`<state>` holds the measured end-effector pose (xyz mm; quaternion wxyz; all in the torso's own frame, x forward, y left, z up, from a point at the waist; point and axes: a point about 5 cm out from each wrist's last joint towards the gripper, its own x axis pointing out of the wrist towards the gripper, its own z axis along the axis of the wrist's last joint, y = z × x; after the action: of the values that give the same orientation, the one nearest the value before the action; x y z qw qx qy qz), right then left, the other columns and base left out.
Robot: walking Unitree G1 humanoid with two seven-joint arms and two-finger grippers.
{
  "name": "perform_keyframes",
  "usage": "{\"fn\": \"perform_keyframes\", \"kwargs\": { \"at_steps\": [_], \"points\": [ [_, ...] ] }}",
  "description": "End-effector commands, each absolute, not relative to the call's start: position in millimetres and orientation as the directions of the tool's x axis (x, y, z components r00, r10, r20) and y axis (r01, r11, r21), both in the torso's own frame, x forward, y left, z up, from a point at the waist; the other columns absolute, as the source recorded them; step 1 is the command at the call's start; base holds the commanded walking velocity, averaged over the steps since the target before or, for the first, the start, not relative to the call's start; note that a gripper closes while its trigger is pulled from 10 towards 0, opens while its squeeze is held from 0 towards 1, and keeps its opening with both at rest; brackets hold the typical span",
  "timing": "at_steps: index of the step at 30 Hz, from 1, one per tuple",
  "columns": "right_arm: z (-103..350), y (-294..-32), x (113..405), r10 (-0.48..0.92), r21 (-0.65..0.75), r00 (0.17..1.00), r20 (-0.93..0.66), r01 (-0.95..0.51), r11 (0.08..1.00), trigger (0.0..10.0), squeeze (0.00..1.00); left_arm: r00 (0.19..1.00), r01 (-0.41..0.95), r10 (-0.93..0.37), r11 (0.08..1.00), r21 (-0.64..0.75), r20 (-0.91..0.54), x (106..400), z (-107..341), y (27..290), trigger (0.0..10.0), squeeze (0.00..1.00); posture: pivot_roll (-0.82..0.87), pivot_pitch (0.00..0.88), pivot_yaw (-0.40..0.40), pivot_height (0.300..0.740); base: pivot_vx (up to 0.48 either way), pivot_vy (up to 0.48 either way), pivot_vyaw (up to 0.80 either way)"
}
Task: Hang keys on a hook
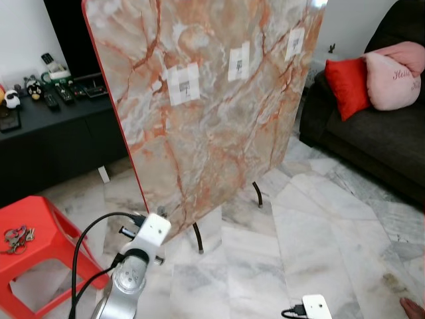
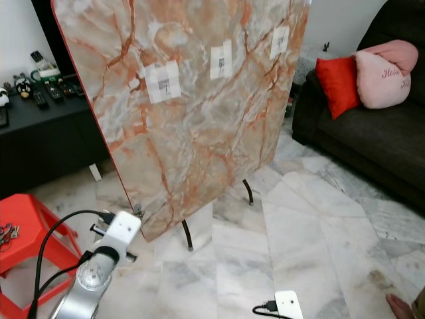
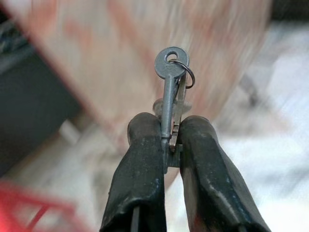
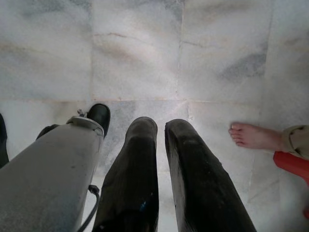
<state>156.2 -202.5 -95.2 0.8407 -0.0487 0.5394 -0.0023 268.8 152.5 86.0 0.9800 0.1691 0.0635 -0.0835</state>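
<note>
Black fingers (image 3: 140, 174) of the left gripper (image 3: 170, 140) are clenched on the keys (image 3: 170, 92), which stick out past the fingertips with a ring through the round head of the front key. Seen from the head, the left arm (image 1: 129, 272) reaches low toward the bottom corner of a large marbled board (image 1: 206, 100) that stands tilted on thin black legs over the marble floor (image 1: 319, 246). Three pale patches sit on the board, each with a small hook (image 1: 184, 86); the keys are well below them. Left of the arm a red stool (image 1: 40, 226) carries another bunch of keys (image 1: 16, 236). A dark sofa (image 1: 372, 139) with a red cushion (image 1: 346, 86) and a pink one stands at the right. The right gripper (image 4: 161, 140) hangs over the floor, its fingers nearly together and holding nothing, near a person's bare foot (image 4: 253, 137).
</note>
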Motion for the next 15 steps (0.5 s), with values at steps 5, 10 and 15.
{"fn": "perform_keyframes", "kwargs": {
  "at_steps": [5, 10, 15],
  "points": [
    [-93.6, -205.5, 158.7, -0.062, -0.087, 0.430, -0.901, -0.039, 0.995, 10.0, 0.00, 0.823, 0.562, -0.491, 0.632, 0.533, -0.286, 252.4, 80.6, 116.6, 10.0, 0.00, 0.08, 0.000, -0.078, 0.740, 0.000, 0.000, 0.00],
    [-93.4, -205.6, 159.2, -0.064, -0.094, 0.431, -0.900, -0.048, 0.994, 10.0, 0.00, 0.929, 0.358, -0.238, 0.373, 0.856, -0.284, 269.8, 80.6, 150.7, 10.0, 0.00, 0.08, 0.000, -0.078, 0.740, 0.000, 0.000, 0.00],
    [-93.3, -205.7, 159.6, -0.066, -0.100, 0.431, -0.900, -0.057, 0.993, 10.0, 0.00, 0.945, 0.306, -0.208, 0.299, 0.904, -0.251, 276.0, 90.5, 157.5, 10.0, 0.00, 0.09, 0.000, -0.081, 0.740, 0.000, 0.000, 0.00]
  ]
}}
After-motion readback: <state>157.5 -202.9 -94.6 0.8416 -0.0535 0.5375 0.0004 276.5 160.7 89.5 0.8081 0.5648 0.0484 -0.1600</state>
